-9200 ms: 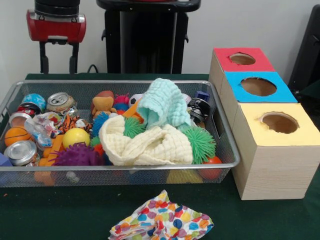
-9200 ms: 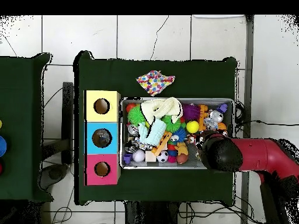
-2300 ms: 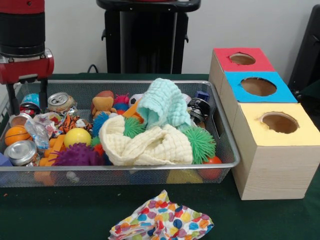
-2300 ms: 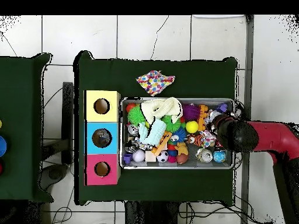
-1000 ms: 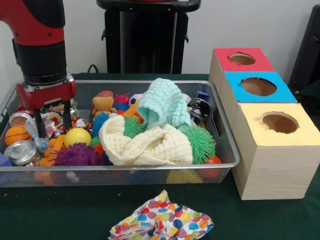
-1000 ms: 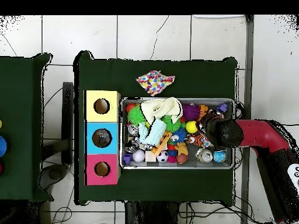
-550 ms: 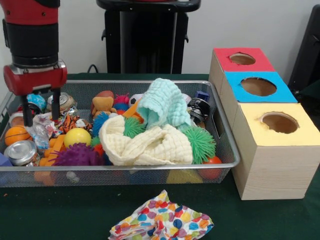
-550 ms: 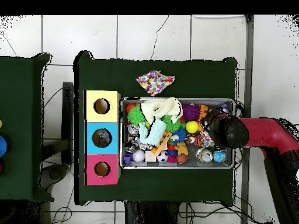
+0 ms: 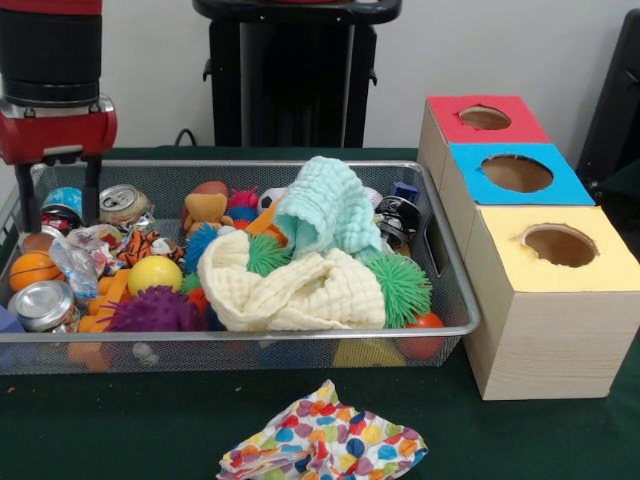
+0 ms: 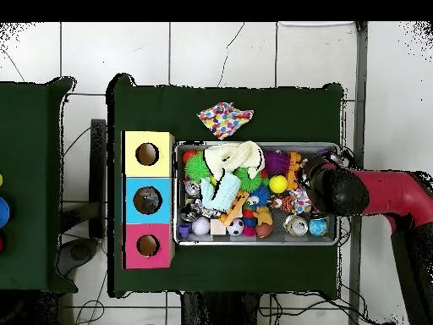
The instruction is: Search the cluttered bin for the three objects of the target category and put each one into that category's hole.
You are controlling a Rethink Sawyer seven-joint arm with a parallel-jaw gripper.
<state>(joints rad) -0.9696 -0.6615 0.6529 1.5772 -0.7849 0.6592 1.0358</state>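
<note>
The bin (image 9: 250,335) is a silver wire mesh basket full of toys, cans and cloths; it also shows in the overhead view (image 10: 254,145). My gripper (image 9: 58,215) hangs open and empty above the bin's left end, over a blue ball and a soda can (image 9: 122,203). Below it lie a crumpled wrapper (image 9: 78,262), a basketball (image 9: 32,270), a second can (image 9: 40,305), a yellow ball (image 9: 152,274) and a purple spiky ball (image 9: 150,312). In the overhead view the arm's end (image 10: 338,191) covers the bin's right end and hides the gripper.
Three wooden boxes with holes stand beside the bin: red (image 9: 485,118), blue (image 9: 517,172), yellow (image 9: 560,245). A mint cloth (image 9: 325,205) and a cream cloth (image 9: 290,290) pile high mid-bin. A spotted cloth (image 9: 320,445) lies on the table in front.
The gripper has come down towards the toys and shifted towards the bin's end, still open and empty. The bin's contents look unmoved.
</note>
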